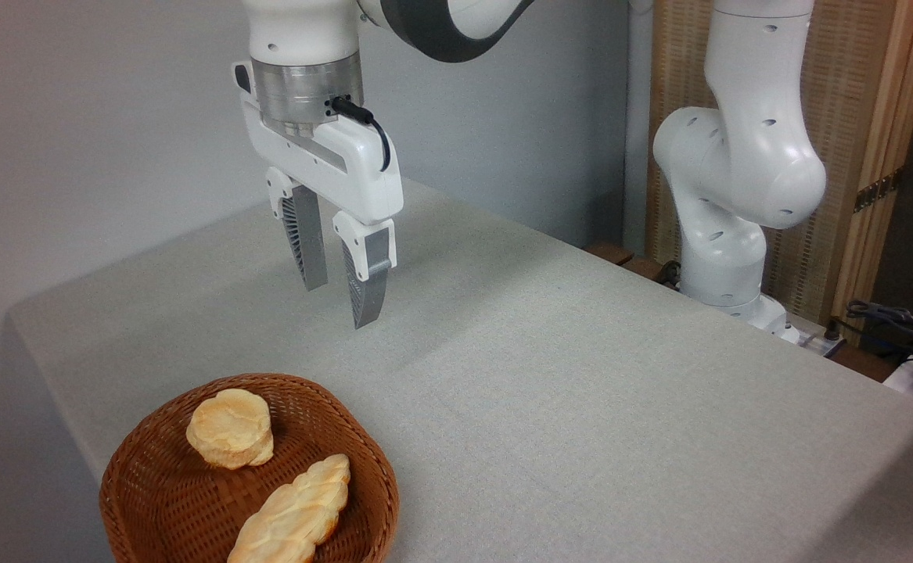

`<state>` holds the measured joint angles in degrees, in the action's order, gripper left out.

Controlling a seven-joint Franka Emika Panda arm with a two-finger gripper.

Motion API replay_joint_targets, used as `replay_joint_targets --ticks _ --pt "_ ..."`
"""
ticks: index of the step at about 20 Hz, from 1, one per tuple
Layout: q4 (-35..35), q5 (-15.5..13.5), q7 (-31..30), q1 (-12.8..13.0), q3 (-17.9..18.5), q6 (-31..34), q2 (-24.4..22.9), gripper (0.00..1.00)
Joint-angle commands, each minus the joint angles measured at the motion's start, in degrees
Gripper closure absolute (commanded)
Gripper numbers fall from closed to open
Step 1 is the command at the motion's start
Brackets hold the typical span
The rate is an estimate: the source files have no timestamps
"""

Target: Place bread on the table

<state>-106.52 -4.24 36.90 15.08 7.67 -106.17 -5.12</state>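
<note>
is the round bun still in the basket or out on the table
In the basket. The bun sits inside the wicker basket next to the long loaf; the open tool hangs above the table, empty.

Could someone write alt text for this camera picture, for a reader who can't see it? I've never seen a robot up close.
A white robot arm holds its open, empty end effector in the air above a table covered in grey cloth. In front of it, at the table's near corner, a round brown wicker basket holds a small round bread and a long braided loaf.
</note>
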Motion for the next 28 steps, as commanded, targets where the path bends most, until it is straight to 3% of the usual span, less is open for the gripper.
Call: replay_joint_targets --ticks 1,22,25,28 --pt "0.7 -0.2 -0.8 0.1 0.5 2.2 -0.9 0.0" --pt "0.6 -0.2 -0.4 0.2 0.9 2.0 -0.7 0.0" --pt "0.4 -0.3 -0.4 0.7 0.8 0.3 -0.2 0.0" --pt "-1.1 -2.3 -0.4 0.7 0.8 -5.7 -0.1 0.0"
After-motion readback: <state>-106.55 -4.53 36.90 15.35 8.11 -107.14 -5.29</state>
